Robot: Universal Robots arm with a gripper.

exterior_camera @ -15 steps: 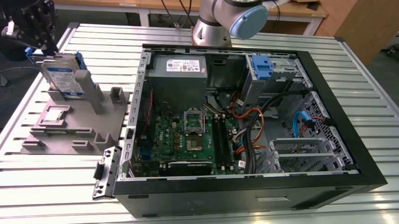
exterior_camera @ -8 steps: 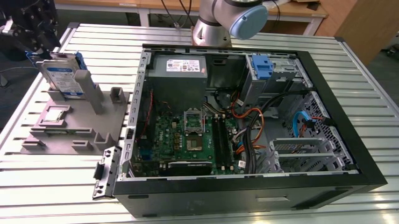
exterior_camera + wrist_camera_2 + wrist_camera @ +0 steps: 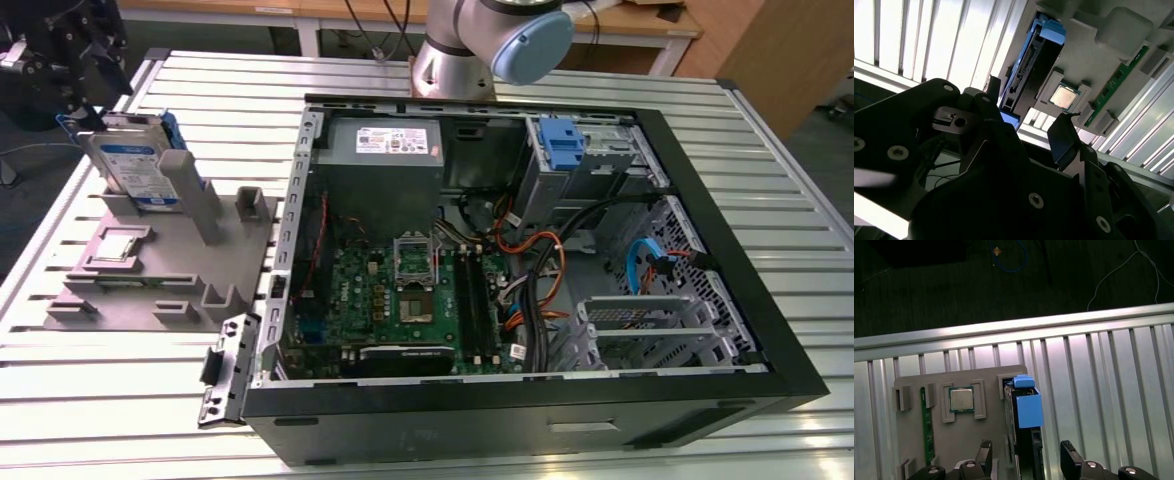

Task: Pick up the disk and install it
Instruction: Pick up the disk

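While the gripper (image 3: 1026, 454) hangs with its two black fingers (image 3: 985, 452) spread wide, the disk (image 3: 1023, 410) stands on edge in a slot of the grey holder (image 3: 961, 440) beneath, lined up between them and clear of both. A processor chip (image 3: 960, 400) and a green memory stick (image 3: 927, 426) sit in the same holder. The open computer case (image 3: 534, 410) lies on the exterior view's right.

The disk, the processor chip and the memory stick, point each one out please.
disk (image 3: 134, 165): exterior view, on its white-and-blue label.
processor chip (image 3: 961, 399): first wrist view, centre of its metal lid.
memory stick (image 3: 927, 425): first wrist view, middle of its green board.
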